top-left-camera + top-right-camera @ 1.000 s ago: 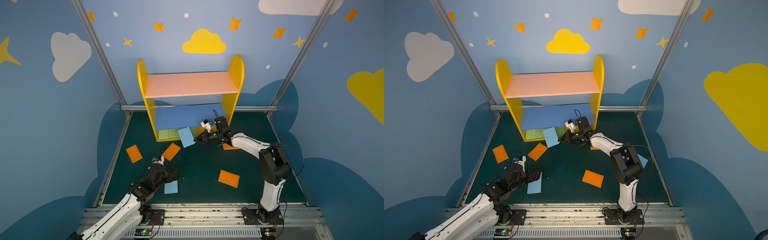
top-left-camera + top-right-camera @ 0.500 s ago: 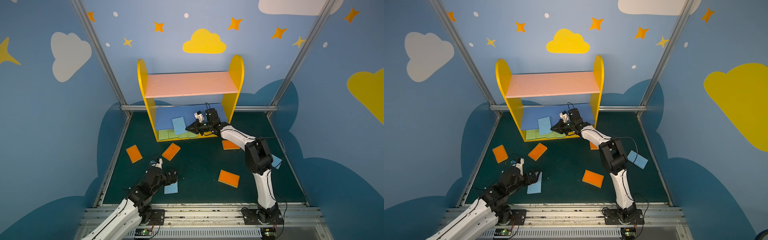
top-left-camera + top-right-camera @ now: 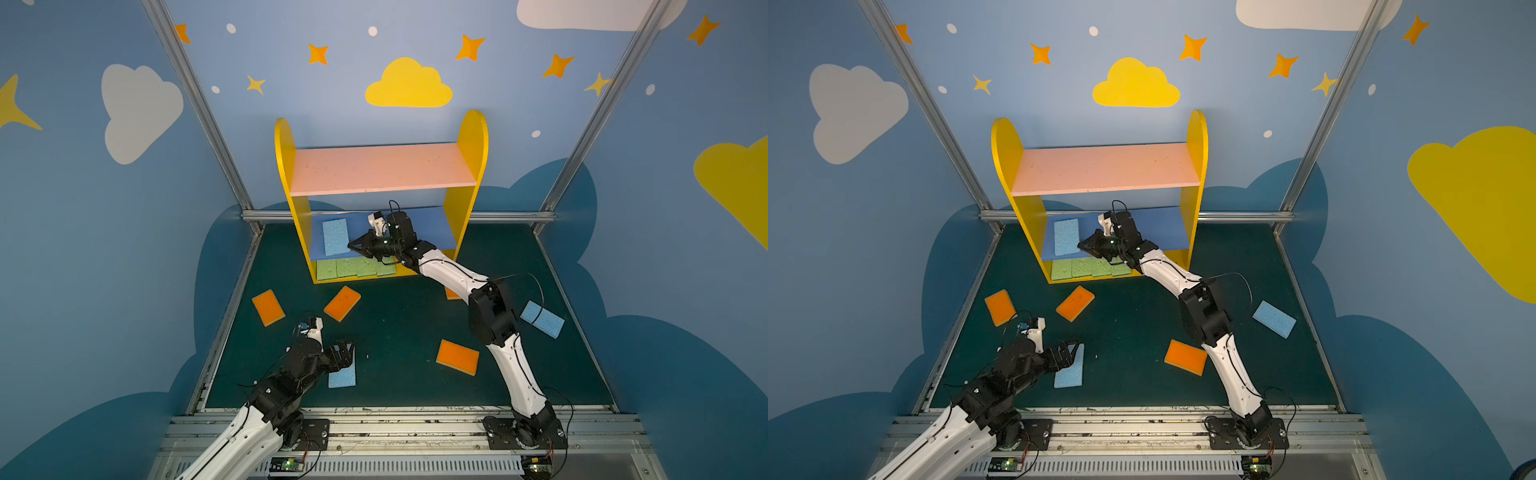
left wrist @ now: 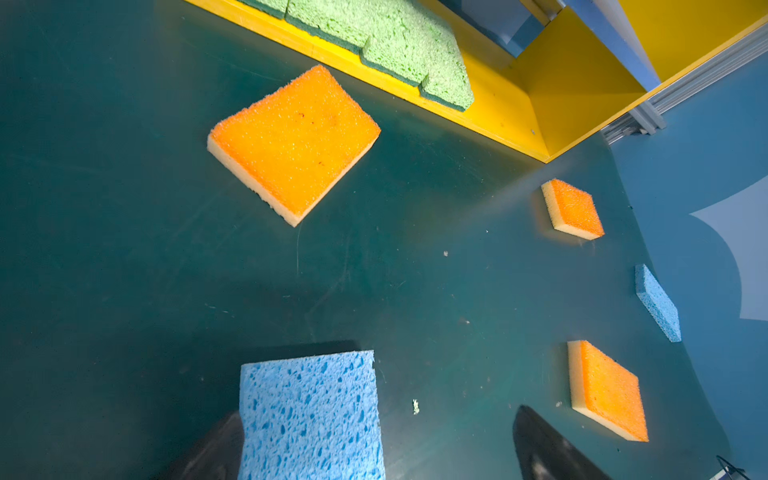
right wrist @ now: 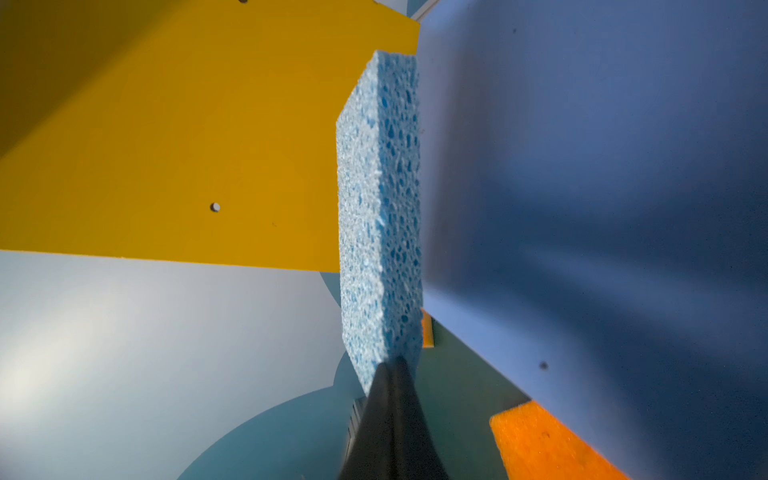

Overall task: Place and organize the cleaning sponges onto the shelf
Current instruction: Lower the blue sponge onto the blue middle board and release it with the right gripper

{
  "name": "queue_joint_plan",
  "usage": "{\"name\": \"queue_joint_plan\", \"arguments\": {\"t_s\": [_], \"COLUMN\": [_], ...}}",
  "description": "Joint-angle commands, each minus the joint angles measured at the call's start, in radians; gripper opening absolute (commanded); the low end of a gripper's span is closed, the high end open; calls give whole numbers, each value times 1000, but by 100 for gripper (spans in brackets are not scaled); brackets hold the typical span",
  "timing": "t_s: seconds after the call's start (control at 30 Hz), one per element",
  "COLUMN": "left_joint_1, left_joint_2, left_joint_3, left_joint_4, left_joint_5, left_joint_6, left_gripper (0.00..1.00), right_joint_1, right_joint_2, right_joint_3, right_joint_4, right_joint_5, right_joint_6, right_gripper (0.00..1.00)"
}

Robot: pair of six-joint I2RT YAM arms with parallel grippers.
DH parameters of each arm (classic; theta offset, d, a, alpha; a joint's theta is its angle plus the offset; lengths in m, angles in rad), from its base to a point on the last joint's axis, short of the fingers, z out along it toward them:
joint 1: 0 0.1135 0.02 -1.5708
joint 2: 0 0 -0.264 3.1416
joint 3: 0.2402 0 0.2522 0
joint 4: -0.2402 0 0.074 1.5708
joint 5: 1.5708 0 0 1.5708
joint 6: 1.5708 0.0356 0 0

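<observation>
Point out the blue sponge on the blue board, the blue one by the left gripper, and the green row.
Shelved blue sponge [image 3: 335, 237]: in a top view, centre of its top face.
Front blue sponge [image 3: 343, 377]: in a top view, its uncovered part.
Green row [image 3: 353, 268]: in a top view, top face, mid-row.

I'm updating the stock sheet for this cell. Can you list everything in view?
shelf: one, yellow sides with pink, blue and yellow boards, at the back of the mat
green sponges: four, light green, in a row on the bottom board
shelved blue sponge: one, light blue, on the blue board
loose blue sponges: two, light blue, on the mat, one by each arm
orange sponges: four, orange over yellow, on the mat
mat: one, dark green, floor
left hand: one, black, open over a loose blue sponge
right hand: one, black, shut on the shelved blue sponge
</observation>
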Motion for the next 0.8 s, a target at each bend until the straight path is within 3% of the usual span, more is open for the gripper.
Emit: {"name": "queue_joint_plan", "arguments": {"t_s": [0.0, 0.27, 0.77], "left_joint_1": [5, 5, 5], "left_joint_2": [-18, -49, -63], "left_joint_3": [-7, -11, -15], "left_joint_4": [-20, -36, -38], "left_joint_5": [12, 19, 18], "left_joint_6": [23, 26, 30], "left_gripper": [100, 99, 100], "right_joint_1": [19, 47, 89], "right_joint_2": [95, 276, 298], "right_joint_3": [127, 409, 409], "right_joint_4": [29, 16, 35], "right_joint_5": [51, 87, 111], "right_joint_6": [8, 47, 41], "right_gripper": [0, 0, 0]}}
